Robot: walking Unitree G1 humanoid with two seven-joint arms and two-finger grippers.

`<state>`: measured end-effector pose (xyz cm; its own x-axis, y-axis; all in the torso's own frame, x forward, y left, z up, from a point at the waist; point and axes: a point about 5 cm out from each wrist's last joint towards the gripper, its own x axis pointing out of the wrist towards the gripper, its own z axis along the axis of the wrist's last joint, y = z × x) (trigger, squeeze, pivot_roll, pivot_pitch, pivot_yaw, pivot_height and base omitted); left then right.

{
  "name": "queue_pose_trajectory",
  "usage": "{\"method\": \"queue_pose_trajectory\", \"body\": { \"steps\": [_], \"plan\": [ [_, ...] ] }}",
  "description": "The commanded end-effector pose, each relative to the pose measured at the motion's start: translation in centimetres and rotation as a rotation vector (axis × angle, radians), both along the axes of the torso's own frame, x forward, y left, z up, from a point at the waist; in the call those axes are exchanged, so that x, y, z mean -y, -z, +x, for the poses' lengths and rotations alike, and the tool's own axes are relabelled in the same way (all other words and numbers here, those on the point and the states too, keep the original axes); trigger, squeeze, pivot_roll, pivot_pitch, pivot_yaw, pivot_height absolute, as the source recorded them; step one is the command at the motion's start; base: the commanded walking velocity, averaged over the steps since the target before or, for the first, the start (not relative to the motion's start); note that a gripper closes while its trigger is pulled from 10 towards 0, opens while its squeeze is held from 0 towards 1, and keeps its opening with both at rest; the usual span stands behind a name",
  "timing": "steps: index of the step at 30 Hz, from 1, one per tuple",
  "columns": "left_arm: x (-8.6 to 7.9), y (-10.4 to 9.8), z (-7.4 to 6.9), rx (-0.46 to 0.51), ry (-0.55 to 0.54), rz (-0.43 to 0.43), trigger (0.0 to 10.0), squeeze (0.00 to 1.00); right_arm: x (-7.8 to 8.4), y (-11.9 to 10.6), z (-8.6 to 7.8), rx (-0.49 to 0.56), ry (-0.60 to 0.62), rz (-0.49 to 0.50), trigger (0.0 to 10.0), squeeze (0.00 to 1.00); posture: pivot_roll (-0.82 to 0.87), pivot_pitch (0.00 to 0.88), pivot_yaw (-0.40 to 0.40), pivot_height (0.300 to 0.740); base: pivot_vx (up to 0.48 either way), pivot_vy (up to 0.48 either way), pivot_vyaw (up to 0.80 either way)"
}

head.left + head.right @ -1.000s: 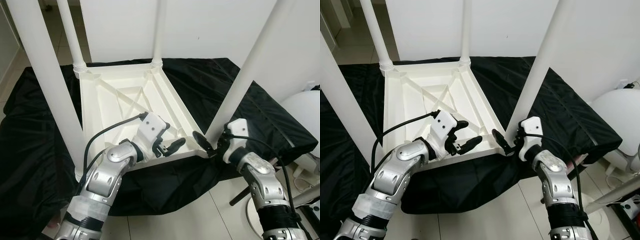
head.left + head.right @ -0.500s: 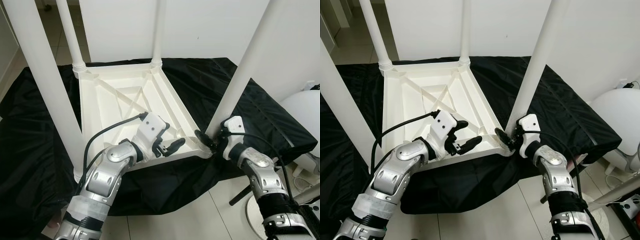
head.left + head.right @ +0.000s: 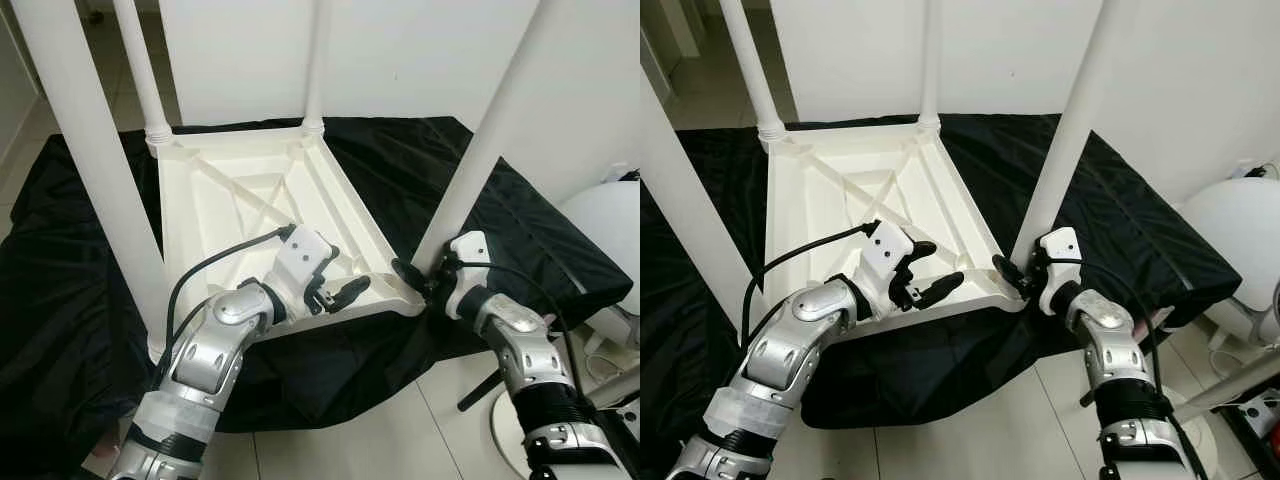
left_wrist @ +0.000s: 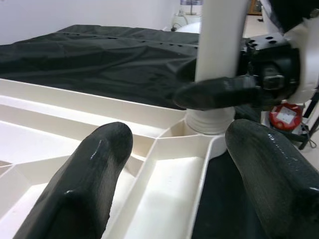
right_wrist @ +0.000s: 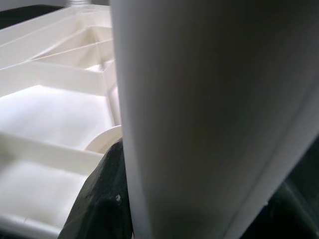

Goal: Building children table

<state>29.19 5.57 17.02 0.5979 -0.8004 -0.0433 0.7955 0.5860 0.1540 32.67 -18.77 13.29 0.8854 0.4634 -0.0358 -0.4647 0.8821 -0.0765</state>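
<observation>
I stand in what looks like a room of a home: pale glossy floor tiles [image 3: 330,445] run under a black cloth [image 3: 520,225] spread over a low surface, with a plain white wall [image 3: 1200,90] just behind the cloth. Beside the cloth, a rounded white object [image 3: 605,215] sits on the tiles.

White children's table [image 3: 250,215] upside down, four legs [image 3: 478,150] up
</observation>
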Motion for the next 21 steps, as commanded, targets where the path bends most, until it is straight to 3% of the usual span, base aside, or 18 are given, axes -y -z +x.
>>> {"method": "queue_pose_trajectory", "body": {
  "steps": [1,5,7,9,12,13,14,18,21],
  "plan": [
    [0.2,0.3,-0.3,-0.01,-0.017,0.005,10.0,0.0,-0.4,0.4,-0.2,-0.042,0.056,0.024,10.0,0.0,0.0,0.0,-0.05,0.74,0.0,0.0,0.0],
    [0.3,0.3,-0.4,-0.013,-0.014,0.006,10.0,0.0,-0.8,0.2,-0.2,-0.039,0.087,0.046,10.0,0.0,0.0,0.0,-0.052,0.74,0.0,0.0,0.0],
    [0.4,0.5,-0.5,-0.018,-0.009,0.006,10.0,0.0,-2.3,0.1,-0.6,-0.048,0.192,0.105,10.0,0.0,-0.01,0.0,-0.054,0.74,0.0,0.0,0.0],
    [0.4,0.5,-0.5,-0.018,-0.009,0.006,10.0,0.0,-2.3,0.1,-0.6,-0.048,0.192,0.105,10.0,0.0,-0.01,0.0,-0.054,0.74,0.0,0.0,0.0],
    [0.4,0.5,-0.5,-0.019,-0.005,0.006,10.0,0.0,-3.6,0.1,-0.9,-0.06,0.291,0.165,10.0,0.0,-0.01,0.0,-0.054,0.74,0.0,0.0,0.0],
    [0.5,0.5,-0.5,-0.019,-0.002,0.007,10.0,0.0,-4.3,0.0,-1.1,-0.05,0.372,0.183,10.0,0.0,-0.01,0.0,-0.054,0.74,0.0,0.0,0.0],
    [0.5,0.5,-0.5,-0.019,-0.002,0.007,10.0,0.0,-4.3,0.0,-1.1,-0.05,0.372,0.183,10.0,0.0,-0.01,0.0,-0.054,0.74,0.0,0.0,0.0],
    [0.6,0.7,-0.6,-0.022,0.004,0.008,10.0,0.0,-5.2,0.0,-1.6,-0.041,0.667,0.223,10.0,0.0,-0.02,0.0,-0.057,0.74,0.0,0.0,0.0],
    [0.7,0.7,-0.7,-0.023,0.007,0.006,10.0,0.0,-6.0,0.0,-1.8,-0.07,0.734,0.242,10.0,0.0,-0.01,0.0,-0.06,0.74,0.0,0.0,0.0]
  ]
}}
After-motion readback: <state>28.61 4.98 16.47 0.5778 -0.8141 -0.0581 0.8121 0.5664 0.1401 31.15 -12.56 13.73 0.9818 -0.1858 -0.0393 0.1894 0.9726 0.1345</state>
